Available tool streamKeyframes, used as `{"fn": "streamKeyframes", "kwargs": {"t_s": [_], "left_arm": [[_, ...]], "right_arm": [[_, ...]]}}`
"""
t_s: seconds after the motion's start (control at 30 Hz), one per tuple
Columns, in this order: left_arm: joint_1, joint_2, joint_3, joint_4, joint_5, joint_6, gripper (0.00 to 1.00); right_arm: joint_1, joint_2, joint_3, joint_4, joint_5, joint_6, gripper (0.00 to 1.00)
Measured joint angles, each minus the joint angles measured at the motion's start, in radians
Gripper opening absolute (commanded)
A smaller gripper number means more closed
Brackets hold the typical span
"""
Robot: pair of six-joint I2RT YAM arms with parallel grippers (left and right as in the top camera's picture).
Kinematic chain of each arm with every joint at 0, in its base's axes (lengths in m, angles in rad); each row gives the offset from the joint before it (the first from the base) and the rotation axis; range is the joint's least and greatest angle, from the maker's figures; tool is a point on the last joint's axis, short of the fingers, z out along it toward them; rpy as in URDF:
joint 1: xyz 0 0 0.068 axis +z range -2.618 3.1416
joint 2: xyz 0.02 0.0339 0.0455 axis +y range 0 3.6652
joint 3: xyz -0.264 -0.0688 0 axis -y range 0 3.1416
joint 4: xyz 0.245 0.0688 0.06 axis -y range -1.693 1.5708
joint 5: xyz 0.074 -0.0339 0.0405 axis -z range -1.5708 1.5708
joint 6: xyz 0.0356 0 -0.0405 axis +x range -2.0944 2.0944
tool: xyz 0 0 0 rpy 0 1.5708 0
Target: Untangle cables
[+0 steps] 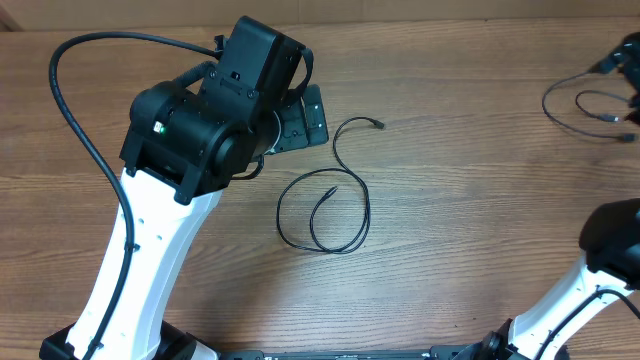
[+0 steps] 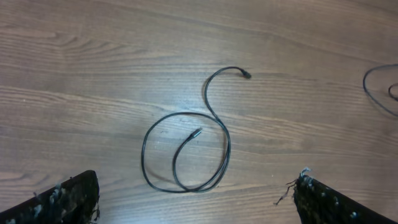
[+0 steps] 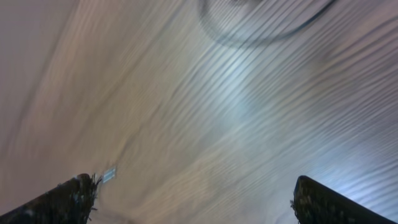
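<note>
Overhead, the left arm (image 1: pixel 215 110) hid the left gripper (image 2: pixel 196 199), whose fingertips were cropped at the wrist view's bottom edge. The far cable (image 1: pixel 580 105) ran off the right edge. The right wrist view was blurred, the far cable a dark smear.

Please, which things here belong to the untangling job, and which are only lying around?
For the job:
- looped thin cable in the middle of the table
- second thin cable at the right edge of the overhead view

Not for the job:
- thick cable fixed to the left arm
- wooden table
</note>
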State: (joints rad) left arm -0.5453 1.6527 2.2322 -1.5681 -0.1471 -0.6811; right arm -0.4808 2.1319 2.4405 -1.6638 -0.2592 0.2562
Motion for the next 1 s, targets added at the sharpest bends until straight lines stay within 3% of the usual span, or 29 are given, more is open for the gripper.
{"fn": "streamKeyframes", "kwargs": {"t_s": [0.1, 0.2, 0.4, 0.63, 0.73, 0.83, 0.9, 1.0], "left_arm": [[0.000, 0.000, 0.000, 0.011, 0.000, 0.001, 1.00], [0.000, 0.000, 0.000, -0.019, -0.005, 0.014, 0.93], [0.005, -0.006, 0.000, -0.109, -0.077, 0.024, 0.91], [0.010, -0.135, -0.085, -0.118, -0.150, -0.008, 0.95], [0.011, -0.277, -0.271, -0.099, -0.200, -0.074, 1.00], [0.012, -0.401, -0.493, 0.046, -0.212, -0.108, 1.00], [0.012, -0.492, -0.691, 0.191, -0.192, -0.118, 0.95], [0.012, -0.569, -0.904, 0.342, -0.129, -0.127, 0.77]], "right_arm": [[0.090, -0.021, 0.000, -0.030, -0.034, -0.039, 1.00], [0.191, -0.075, -0.001, -0.029, -0.052, -0.058, 1.00], [0.388, -0.333, -0.001, -0.028, -0.055, -0.070, 1.00], [0.479, -0.635, -0.033, -0.031, -0.047, -0.071, 1.00], [0.526, -0.766, -0.180, -0.035, -0.046, -0.071, 1.00], [0.546, -0.890, -0.417, 0.007, -0.039, -0.072, 1.00], [0.567, -0.995, -0.669, 0.113, -0.037, -0.063, 1.00], [0.591, -1.085, -0.931, 0.216, -0.044, -0.032, 1.00]]}}
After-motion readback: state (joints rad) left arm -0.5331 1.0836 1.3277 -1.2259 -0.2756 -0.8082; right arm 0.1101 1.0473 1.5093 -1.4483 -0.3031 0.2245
